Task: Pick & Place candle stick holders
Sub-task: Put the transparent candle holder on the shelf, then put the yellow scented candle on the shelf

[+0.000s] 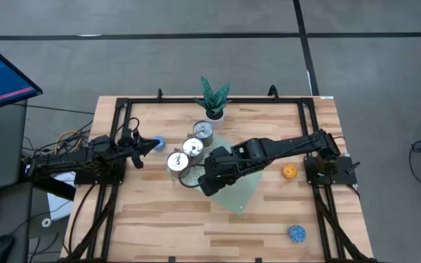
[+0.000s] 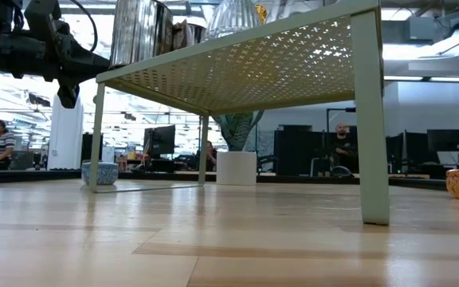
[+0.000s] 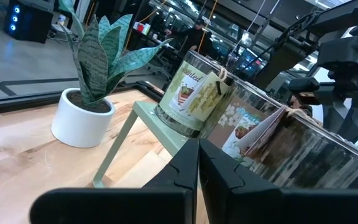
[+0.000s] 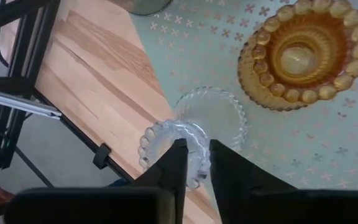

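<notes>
On the raised pale green perforated mat [image 1: 234, 191] at the table's middle stand three shiny silver candle stick holders [image 1: 194, 146], an amber glass one [image 4: 303, 50] and a clear glass one [image 4: 166, 149] with a beaded rim. My right gripper [image 4: 197, 171] reaches down over the mat's left edge, shut on that rim. My left gripper [image 3: 199, 171] hangs level at the table's left, shut on nothing, beside a blue holder [image 1: 159, 141] that stands on the wood. On the table's right side sit an orange holder [image 1: 289, 171] and another blue one [image 1: 296, 233]. My right gripper has the clear holder's beaded rim [image 4: 196, 155] between its two fingers, one finger inside the cup and one outside. The fingers come steeply from above, slanting down. The holder's foot rests on the mat.
A green-leaved plant in a white pot [image 1: 214, 102] stands at the far middle, just behind the mat. The mat is a small stand on thin legs [image 2: 370, 119]. Black frame rails [image 1: 115, 190] run along both sides of the table. Bare wood lies toward the near edge.
</notes>
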Robot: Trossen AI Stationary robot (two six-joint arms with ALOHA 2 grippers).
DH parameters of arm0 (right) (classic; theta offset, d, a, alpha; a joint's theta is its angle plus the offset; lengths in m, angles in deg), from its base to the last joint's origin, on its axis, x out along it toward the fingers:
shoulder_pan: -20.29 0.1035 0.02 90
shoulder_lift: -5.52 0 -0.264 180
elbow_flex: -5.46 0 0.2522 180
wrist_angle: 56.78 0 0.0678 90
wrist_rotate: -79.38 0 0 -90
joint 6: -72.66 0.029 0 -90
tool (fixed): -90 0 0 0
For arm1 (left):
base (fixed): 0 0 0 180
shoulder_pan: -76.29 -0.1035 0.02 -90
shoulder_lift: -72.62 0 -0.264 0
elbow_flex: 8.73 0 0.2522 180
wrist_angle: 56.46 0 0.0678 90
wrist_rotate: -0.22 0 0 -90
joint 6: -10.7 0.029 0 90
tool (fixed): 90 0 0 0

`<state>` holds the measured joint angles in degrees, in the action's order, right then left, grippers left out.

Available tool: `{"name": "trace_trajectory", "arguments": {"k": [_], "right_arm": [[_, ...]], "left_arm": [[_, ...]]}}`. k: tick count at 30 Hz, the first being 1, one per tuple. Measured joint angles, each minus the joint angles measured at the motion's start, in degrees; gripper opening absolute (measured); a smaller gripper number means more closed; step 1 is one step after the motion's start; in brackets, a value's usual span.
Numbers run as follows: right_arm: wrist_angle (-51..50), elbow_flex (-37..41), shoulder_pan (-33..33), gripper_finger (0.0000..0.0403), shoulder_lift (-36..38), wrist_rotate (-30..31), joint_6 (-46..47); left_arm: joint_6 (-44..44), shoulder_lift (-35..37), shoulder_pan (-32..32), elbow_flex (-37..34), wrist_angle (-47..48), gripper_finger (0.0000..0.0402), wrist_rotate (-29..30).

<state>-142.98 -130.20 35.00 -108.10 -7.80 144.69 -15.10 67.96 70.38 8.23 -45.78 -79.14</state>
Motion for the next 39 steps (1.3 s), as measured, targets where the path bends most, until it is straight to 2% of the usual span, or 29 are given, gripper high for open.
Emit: {"name": "trace_trajectory", "arguments": {"k": [11,25,39], "right_arm": [[1.1,0.0,-1.6,0.0087,0.0,0.2,-0.1],[1.3,0.0,-2.2,0.0088,0.0,0.2,-0.8],[0.9,0.0,-1.6,0.0088,1.1,0.1,-5.8]], "left_arm": [[0.0,0.0,0.0,0.0,0.0,0.0011,0.0],[0.0,0.0,0.0,0.0,0.0,0.0011,0.0],[0.0,0.0,0.0,0.0,0.0,0.0011,0.0]]}}
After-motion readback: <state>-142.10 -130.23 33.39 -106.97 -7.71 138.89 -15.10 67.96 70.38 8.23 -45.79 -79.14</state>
